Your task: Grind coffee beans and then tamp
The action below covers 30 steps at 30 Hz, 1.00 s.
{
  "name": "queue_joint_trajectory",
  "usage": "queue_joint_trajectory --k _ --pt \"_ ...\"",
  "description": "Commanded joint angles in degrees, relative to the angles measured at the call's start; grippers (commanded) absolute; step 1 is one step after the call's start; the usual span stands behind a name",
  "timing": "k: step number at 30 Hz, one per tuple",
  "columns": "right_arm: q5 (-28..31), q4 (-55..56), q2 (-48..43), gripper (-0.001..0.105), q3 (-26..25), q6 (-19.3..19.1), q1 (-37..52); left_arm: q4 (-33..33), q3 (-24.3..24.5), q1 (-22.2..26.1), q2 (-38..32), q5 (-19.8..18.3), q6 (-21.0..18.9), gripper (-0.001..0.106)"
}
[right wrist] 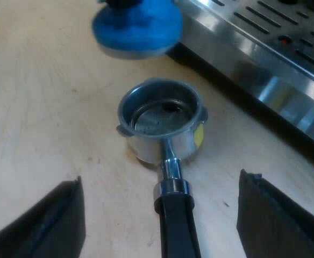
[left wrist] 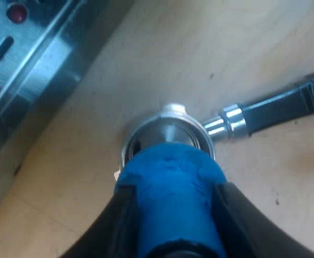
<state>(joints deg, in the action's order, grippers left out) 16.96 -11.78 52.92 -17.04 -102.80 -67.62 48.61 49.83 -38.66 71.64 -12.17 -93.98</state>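
Note:
The metal holder point(right wrist: 162, 121) lies on the wooden table, its basket facing up with bare metal showing inside. Its dark handle point(right wrist: 176, 226) runs between the fingers of my right gripper point(right wrist: 159, 183), which is wide open around it and touches nothing. My left gripper point(left wrist: 173, 188) is shut on the blue tamper point(left wrist: 170, 183), which it holds just over the holder's basket point(left wrist: 168, 134). From the right wrist view the blue tamper point(right wrist: 137, 27) hangs above the table at the far side of the basket, clear of its rim. The handle point(left wrist: 280, 105) points away from the machine.
The espresso machine's steel drip tray point(right wrist: 264, 54) with its slots stands close by the holder; its edge point(left wrist: 33, 64) is also near the tamper. Bare wooden table point(right wrist: 44, 107) surrounds the holder.

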Motion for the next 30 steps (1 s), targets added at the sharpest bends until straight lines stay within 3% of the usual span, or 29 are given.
queue_joint_trajectory --k 1,15,20,30 --pt "-0.5 -0.5 -0.3 0.062 0.0 0.2 0.0 -2.1 0.5 -0.5 1.0 0.0 0.1 0.0" --pt "-0.1 -0.5 -0.3 0.062 0.0 0.2 0.0 -4.6 0.5 -0.5 7.6 -0.5 0.5 0.0" --pt "-0.1 -0.5 -0.3 0.062 0.0 0.2 0.0 -6.0 0.5 -0.5 9.1 -4.0 0.5 0.0" --pt "0.6 -0.5 -0.3 0.062 0.0 0.2 0.0 -6.3 0.5 -0.5 12.3 -3.5 0.5 0.0"
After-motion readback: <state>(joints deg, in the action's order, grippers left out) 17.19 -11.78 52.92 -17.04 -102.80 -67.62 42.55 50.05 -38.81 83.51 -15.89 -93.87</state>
